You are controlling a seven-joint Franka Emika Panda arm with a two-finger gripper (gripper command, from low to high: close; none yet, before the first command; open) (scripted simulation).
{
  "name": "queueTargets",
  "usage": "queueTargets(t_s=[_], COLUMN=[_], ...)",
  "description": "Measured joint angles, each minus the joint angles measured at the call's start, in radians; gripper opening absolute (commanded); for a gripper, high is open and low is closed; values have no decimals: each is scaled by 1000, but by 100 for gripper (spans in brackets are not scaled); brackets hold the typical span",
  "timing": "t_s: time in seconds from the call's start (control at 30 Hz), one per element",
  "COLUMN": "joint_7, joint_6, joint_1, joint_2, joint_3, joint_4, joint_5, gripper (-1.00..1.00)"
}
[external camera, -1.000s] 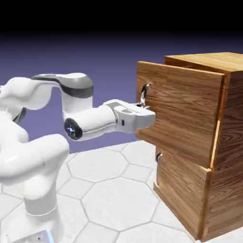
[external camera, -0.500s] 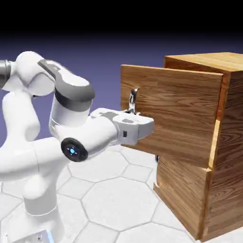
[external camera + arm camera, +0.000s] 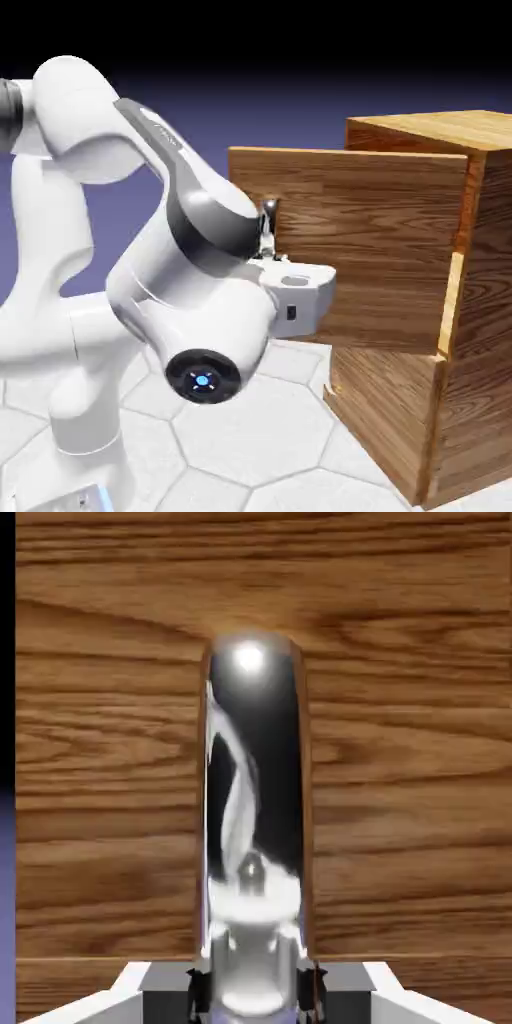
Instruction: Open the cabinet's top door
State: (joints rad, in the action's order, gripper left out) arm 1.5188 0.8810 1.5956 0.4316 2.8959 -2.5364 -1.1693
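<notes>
The white arm (image 3: 150, 290) folds tightly, elbow raised and wrist level, while its pincer (image 3: 254, 990) is clamped with both grey fingertips (image 3: 199, 990) pressed against the silver bar handle (image 3: 254, 812).

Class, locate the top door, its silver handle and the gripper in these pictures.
top door (image 3: 380, 250): exterior view, wood-grain face.
silver handle (image 3: 255, 802): hand view, middle of bar.
gripper (image 3: 255, 990): hand view, between the fingertips, closed on the handle.

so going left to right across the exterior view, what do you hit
White robot arm → its end effector on the curved silver bar handle → swung-out upper wood-grain door panel → tall brown wood-grain cabinet body. The lower panel sits beneath the door, so it has no clear place in the order.
</notes>
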Motion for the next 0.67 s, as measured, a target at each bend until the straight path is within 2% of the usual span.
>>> queueTargets(t_s=[0.6, 0.63, 0.67], joint_7=[123, 124, 123], joint_6=[-239, -251, -250], joint_1=[90, 94, 94], joint_2=[-585, -606, -606], joint_3=[0, -2, -2], joint_4=[645, 672, 672], joint_5=[386, 396, 396], gripper=[-100, 100, 100])
